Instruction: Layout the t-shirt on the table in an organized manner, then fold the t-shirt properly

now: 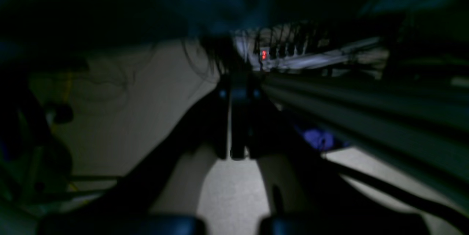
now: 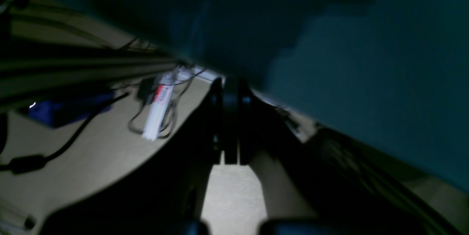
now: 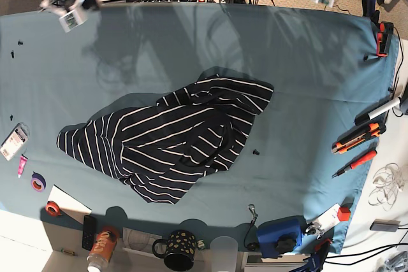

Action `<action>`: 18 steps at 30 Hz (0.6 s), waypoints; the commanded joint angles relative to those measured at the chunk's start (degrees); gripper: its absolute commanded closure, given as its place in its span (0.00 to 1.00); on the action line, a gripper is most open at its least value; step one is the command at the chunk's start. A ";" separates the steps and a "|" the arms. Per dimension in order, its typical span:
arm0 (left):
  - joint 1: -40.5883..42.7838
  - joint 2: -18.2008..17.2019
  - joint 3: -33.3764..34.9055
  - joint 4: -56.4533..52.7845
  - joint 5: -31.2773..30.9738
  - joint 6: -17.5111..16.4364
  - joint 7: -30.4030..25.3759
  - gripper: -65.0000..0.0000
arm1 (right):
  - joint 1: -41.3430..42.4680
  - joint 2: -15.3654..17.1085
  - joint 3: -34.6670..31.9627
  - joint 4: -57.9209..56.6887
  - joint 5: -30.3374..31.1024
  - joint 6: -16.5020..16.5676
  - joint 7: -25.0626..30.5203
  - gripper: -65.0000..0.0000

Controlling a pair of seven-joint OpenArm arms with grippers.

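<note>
Crumpled t-shirt (image 3: 172,138) mid-table (image 3: 306,62), bare cloth all round; tools (image 3: 358,137) at one edge.

soft dark navy white-striped cloth t-shirt (image 3: 172,141): matt, rumpled | wide table under teal-blue cloth (image 3: 306,68): smooth, matt, faintly creased | black white-dotted mug (image 3: 180,249): glossy glaze | pale floor (image 2: 91,154): matt, fine-grained

mug: black with pale dots (image 3: 179,250), near edge
blue box: (image 3: 280,234), near right
orange knife: (image 3: 358,137), right side
tape rolls: (image 3: 38,181), near left
</note>
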 commanded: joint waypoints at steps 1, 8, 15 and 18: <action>0.63 -0.15 -0.15 0.66 0.15 -0.02 -1.20 1.00 | -0.09 0.63 1.36 1.18 0.57 0.17 1.92 1.00; -5.44 -0.17 -0.15 0.66 6.62 -0.04 -9.27 1.00 | 8.72 0.63 2.89 1.27 0.55 0.20 3.28 1.00; -16.46 -0.17 -0.15 0.66 6.62 -0.07 -10.49 1.00 | 18.71 0.68 2.89 1.25 -1.88 0.15 6.58 1.00; -19.98 -0.15 -0.13 0.66 6.62 -0.24 -13.22 1.00 | 22.18 0.68 2.89 1.25 -3.39 0.20 7.52 1.00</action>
